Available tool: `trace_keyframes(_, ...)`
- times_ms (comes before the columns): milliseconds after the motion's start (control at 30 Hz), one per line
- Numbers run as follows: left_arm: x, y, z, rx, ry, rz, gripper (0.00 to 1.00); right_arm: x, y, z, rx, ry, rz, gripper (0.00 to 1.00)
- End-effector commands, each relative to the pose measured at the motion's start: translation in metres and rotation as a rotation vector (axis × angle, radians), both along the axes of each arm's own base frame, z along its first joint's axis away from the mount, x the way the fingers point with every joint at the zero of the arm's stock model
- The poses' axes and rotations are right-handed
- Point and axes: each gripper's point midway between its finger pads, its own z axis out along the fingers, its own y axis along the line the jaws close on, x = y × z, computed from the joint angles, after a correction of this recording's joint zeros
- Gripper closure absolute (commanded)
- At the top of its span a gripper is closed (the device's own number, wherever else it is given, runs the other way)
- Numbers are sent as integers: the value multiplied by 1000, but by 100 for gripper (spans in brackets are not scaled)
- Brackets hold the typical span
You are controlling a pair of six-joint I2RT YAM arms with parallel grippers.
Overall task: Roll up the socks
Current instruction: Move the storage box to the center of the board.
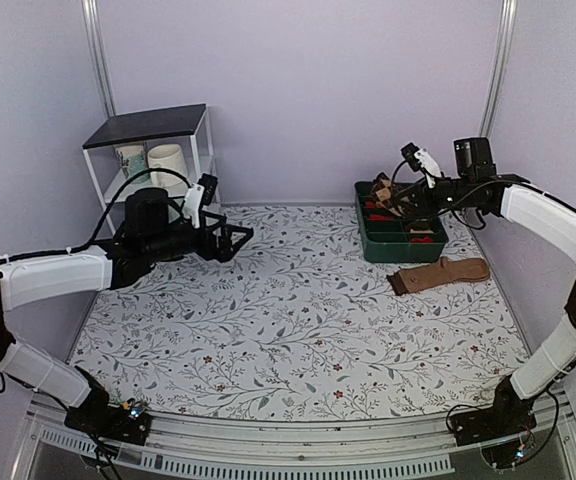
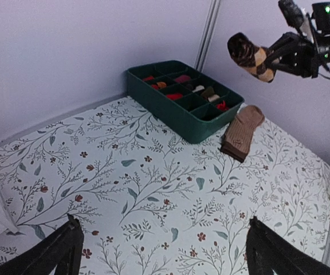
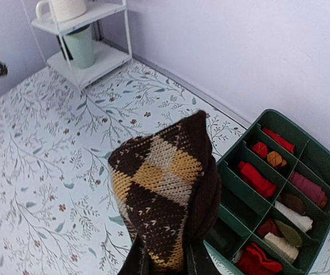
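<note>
The socks [image 3: 162, 183] are a bunched roll of dark brown knit with tan-orange diamonds, pinched from below by my right gripper [image 3: 165, 264], which is shut on them. In the top view this bundle [image 1: 392, 196] hangs in the air over the left part of the green divided tray [image 1: 401, 251]. The left wrist view shows the same roll [image 2: 251, 56] held high at the upper right. My left gripper [image 1: 238, 240] hovers at the back left of the table near the shelf. Its fingers [image 2: 67, 247] stand wide apart with only the patterned cloth between them.
The tray [image 3: 232, 166] holds several small rolled bundles in red, orange, cream and dark colours. A plain tan sock with a dark cuff [image 1: 438, 273] lies flat just in front of the tray. A white wire shelf [image 1: 153, 128] with cups [image 1: 168, 160] stands at the back left.
</note>
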Motion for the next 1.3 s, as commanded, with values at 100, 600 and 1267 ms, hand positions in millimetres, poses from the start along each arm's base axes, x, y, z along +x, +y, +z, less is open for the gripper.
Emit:
trace_keyframes(100, 27, 28, 49, -327, -30, 17, 1, 18, -2, -36, -221, -20, 267, 100)
trace_keyframes(600, 37, 21, 46, -313, -88, -107, 1, 88, -33, -98, -466, -18, 297, 98)
trace_keyframes(1267, 42, 19, 36, -269, -93, -109, 1, 91, -38, -180, -733, 115, 378, 96)
